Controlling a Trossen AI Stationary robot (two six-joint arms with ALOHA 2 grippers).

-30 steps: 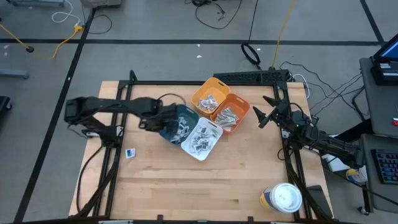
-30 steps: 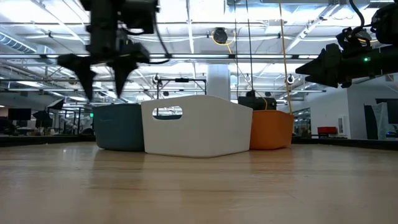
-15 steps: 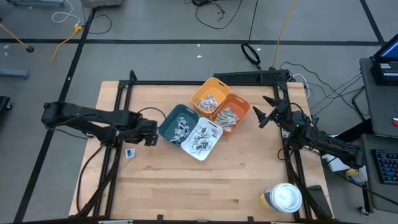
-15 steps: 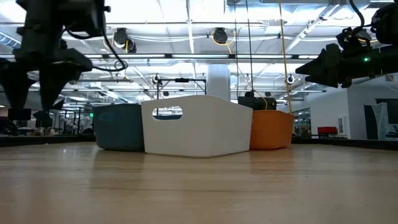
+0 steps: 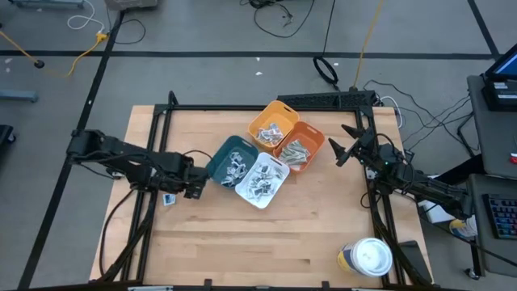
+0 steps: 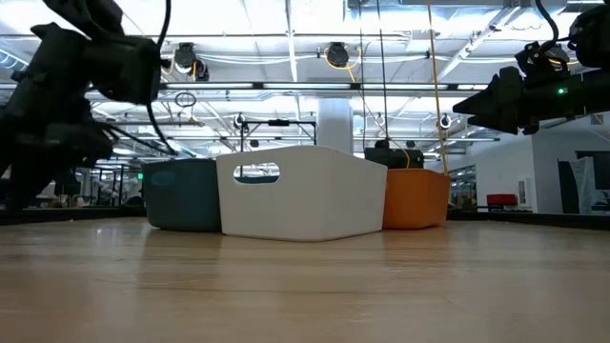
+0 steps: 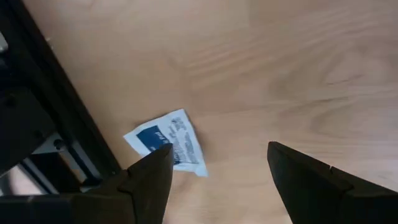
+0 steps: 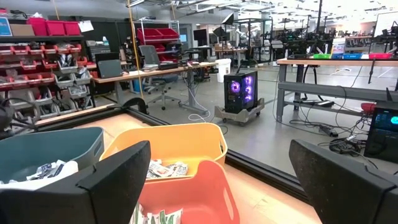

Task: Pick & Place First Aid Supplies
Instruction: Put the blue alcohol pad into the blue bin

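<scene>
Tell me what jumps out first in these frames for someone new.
The tight cluster of four bins at the table's centre: teal bin, white bin, yellow bin and orange bin, all holding small packets. Next, the left gripper, fingers open, right over a lone white-and-blue packet on the bare wood near the table's left edge. The right gripper waits open beside the orange bin.

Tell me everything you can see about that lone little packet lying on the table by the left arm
The packet is a small flat white wrapper, roughly square, with a dark blue block on one half and fine printed lines on the other. It lies flat on the bare wooden table, beside a black frame rail, apart from the bins. Its edges look slightly crinkled. The left gripper hangs over it, fingers open; whether a fingertip touches it cannot be told.
</scene>
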